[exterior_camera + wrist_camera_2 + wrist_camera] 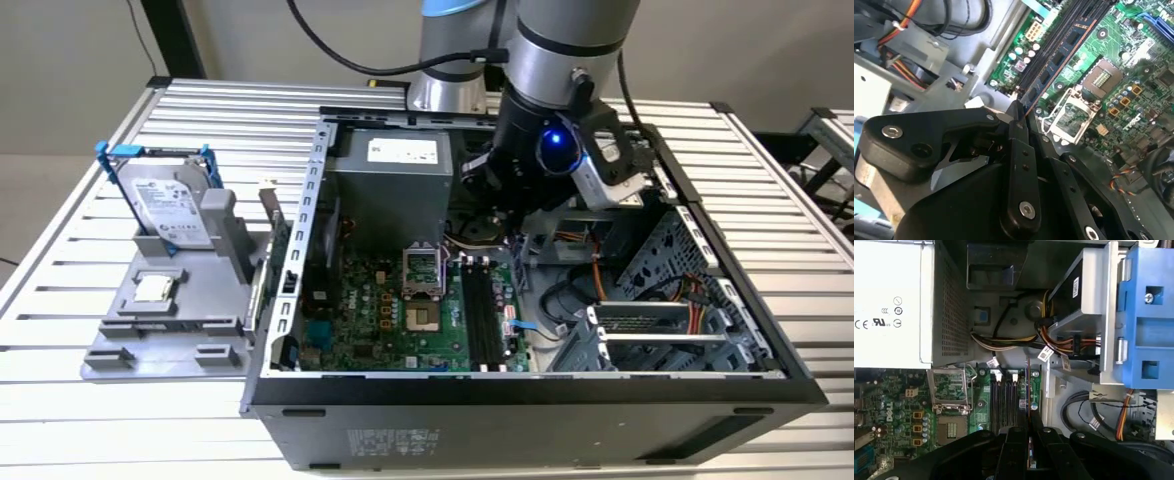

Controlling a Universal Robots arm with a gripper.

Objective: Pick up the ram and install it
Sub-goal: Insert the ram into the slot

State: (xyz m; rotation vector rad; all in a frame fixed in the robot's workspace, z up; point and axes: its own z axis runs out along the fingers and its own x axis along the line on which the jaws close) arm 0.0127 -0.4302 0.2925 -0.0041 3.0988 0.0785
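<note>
So the gripper is pinched tight on the ram, holding it on edge and lined up lengthwise with the memory slots just under it, so it can seat straight. Beyond sits the empty processor socket, then the power supply.

Green motherboard with black memory slots, a dark-blue ram in the black gripper — blue-framed silver hard drive on a grey stand.
</note>
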